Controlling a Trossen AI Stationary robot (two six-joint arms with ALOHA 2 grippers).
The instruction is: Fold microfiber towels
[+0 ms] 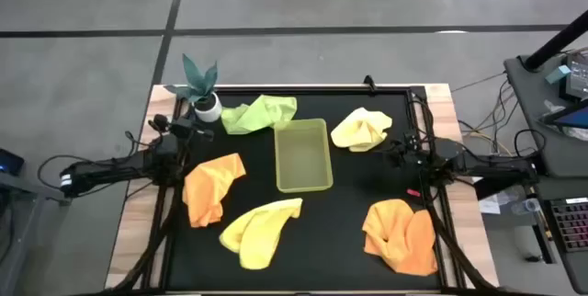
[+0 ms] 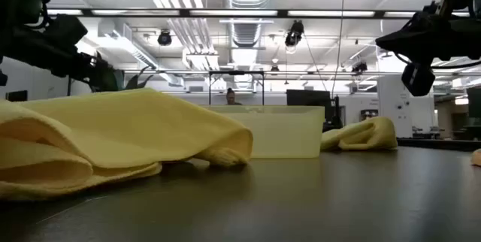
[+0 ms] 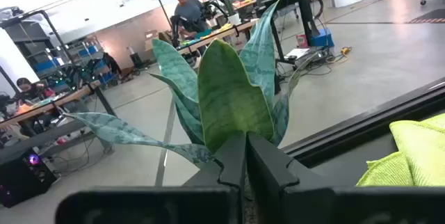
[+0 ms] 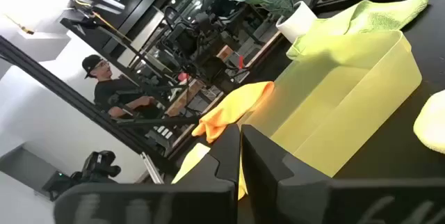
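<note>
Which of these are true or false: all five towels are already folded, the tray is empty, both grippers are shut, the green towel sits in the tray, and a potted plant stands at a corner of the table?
1. All five towels are folded. False: the two orange towels, two pale yellow towels and green towel all lie crumpled.
2. The tray is empty. True.
3. Both grippers are shut. True: the left gripper and right gripper show fingers pressed together, holding nothing.
4. The green towel sits in the tray. False: it lies on the mat beside it.
5. A potted plant stands at a table corner. True.
</note>
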